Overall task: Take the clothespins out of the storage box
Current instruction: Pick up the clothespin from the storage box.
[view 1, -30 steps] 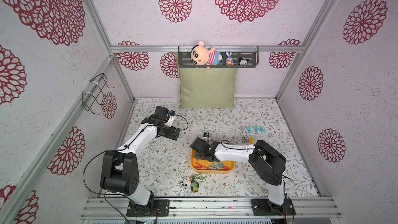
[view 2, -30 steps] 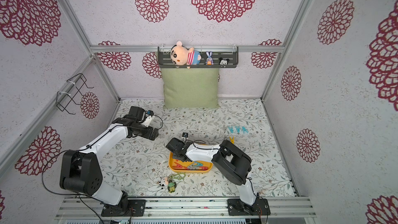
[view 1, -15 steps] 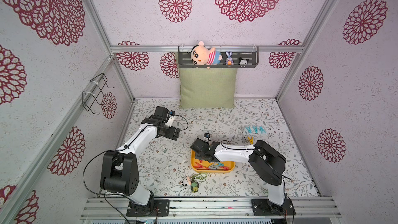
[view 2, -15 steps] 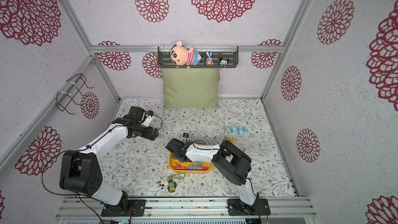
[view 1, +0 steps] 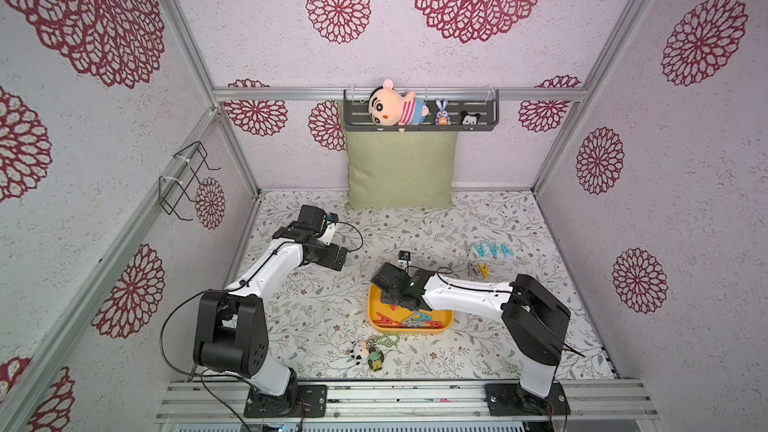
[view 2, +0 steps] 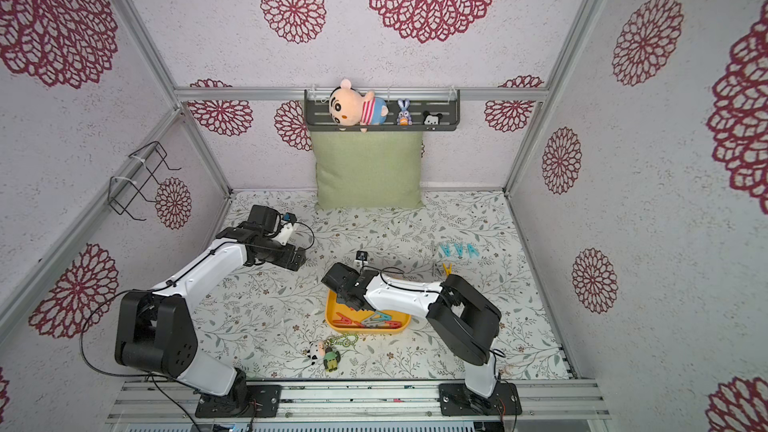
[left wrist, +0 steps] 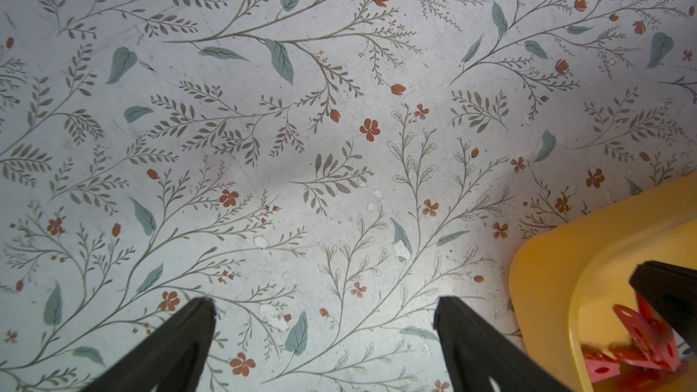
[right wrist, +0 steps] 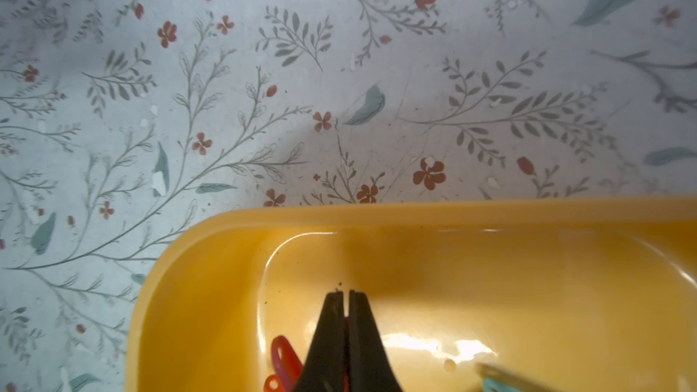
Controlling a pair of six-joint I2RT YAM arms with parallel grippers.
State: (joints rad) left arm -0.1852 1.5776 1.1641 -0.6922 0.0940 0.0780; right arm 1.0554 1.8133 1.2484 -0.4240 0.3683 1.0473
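The yellow storage box [view 1: 372,314] [view 2: 329,312] lies near the table's front middle. Several red, grey and teal clothespins [view 1: 409,320] [view 2: 365,320] lie in its near half. My right gripper [right wrist: 346,293] reaches down inside the box [right wrist: 415,213], shut, with a sliver of a red clothespin [right wrist: 284,356] between and beside its fingers. A teal clothespin [right wrist: 494,384] lies off to one side. In both top views the wrist hides those jaws. My left gripper [left wrist: 324,307] [view 1: 338,257] hangs open and empty over bare table, left of the box corner [left wrist: 547,277].
Three teal clothespins [view 1: 492,249] and a yellow one [view 1: 482,270] lie on the table at the back right. A plush keychain [view 1: 368,353] with a green chain sits just in front of the box. A green pillow [view 1: 401,168] leans on the back wall under a toy shelf [view 1: 419,128].
The right gripper has closed inside the box. It has risen a little, and the left arm stays where it was.
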